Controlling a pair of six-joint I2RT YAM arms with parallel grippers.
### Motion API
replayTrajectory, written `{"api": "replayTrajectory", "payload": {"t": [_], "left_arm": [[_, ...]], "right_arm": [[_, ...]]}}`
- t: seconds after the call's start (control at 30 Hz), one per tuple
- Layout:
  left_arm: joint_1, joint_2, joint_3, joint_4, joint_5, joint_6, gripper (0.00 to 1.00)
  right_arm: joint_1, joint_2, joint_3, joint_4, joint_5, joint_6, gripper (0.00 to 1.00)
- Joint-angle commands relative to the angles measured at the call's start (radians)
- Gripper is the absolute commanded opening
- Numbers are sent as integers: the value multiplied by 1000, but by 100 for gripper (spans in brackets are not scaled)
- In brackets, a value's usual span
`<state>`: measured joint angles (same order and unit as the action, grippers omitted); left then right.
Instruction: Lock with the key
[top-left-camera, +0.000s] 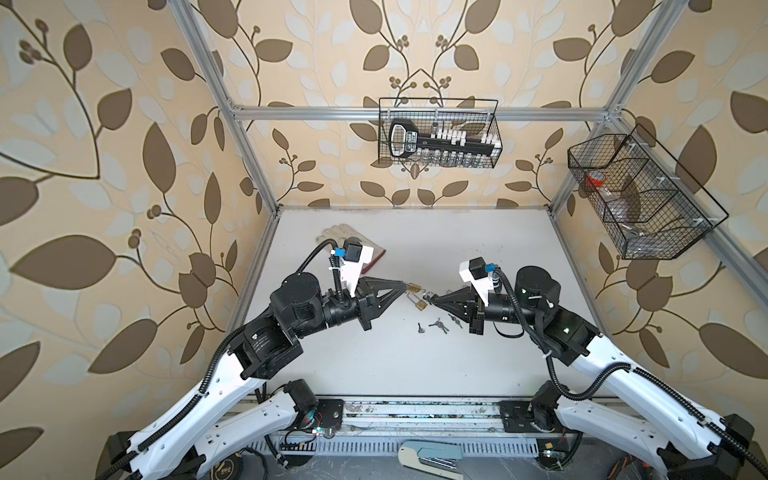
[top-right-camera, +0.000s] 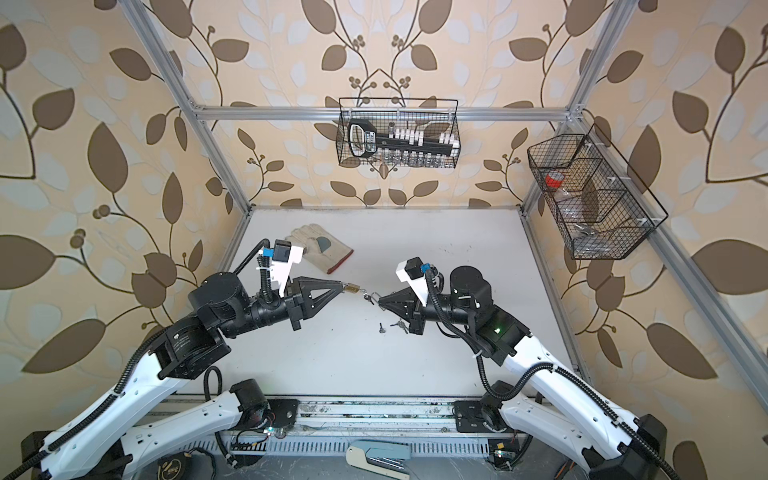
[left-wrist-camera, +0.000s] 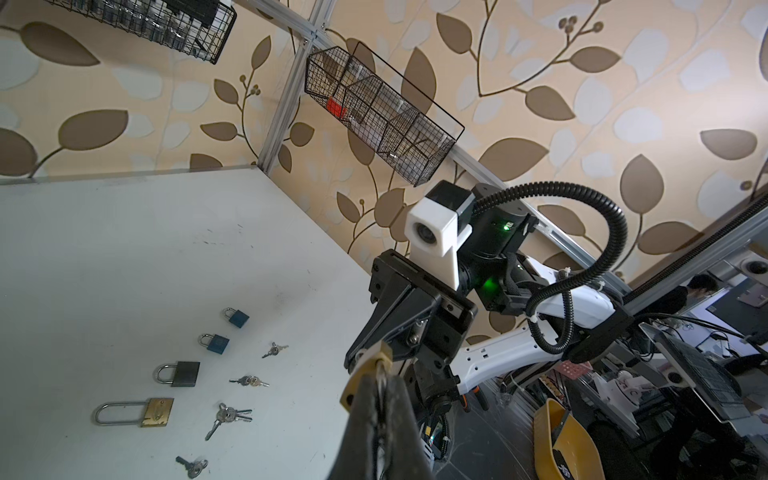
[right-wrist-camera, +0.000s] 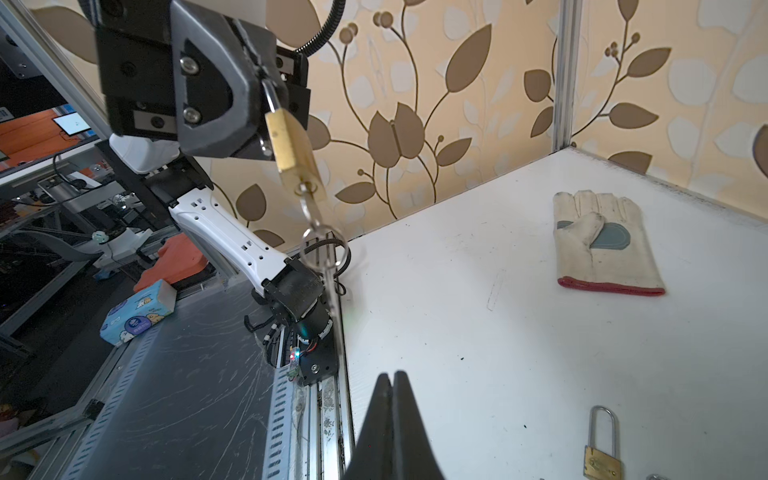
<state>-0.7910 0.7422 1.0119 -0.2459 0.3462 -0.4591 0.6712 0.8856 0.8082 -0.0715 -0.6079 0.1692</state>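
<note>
Left arm's jaws clamped on the shackle of a brass padlock (right-wrist-camera: 291, 141) in mid-air above the worktop (top-left-camera: 395, 365), key (right-wrist-camera: 311, 208) in its keyhole, right arm's jaws closed empty just beside.

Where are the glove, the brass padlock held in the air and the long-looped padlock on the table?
work glove (right-wrist-camera: 611, 266), right wrist view, on its palm.
held brass padlock (right-wrist-camera: 293, 149), right wrist view, on its body.
long-shackle brass padlock (left-wrist-camera: 157, 412), left wrist view, on its body.

The left arm (top-left-camera: 291, 309) and right arm (top-left-camera: 536, 305) reach inward, tips close together, jaws closed
</note>
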Motion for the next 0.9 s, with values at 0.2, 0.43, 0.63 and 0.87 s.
{"api": "replayTrajectory", "payload": {"t": [0.2,0.43,0.63,0.87], "left_arm": [[1,14,78,-92,-264,-58,0],[1,45,105,-141,-343,-154,0],[1,76,129,-139,-294,-251,0],[1,63,115,-71,-98,-170,0]], "right_arm": [[44,-14,-9,124,159,-2,30],[64,64,22,224,133,-16,44],[64,134,85,253,97,-71,50],[64,160,163,222,27,-129,57]]}}
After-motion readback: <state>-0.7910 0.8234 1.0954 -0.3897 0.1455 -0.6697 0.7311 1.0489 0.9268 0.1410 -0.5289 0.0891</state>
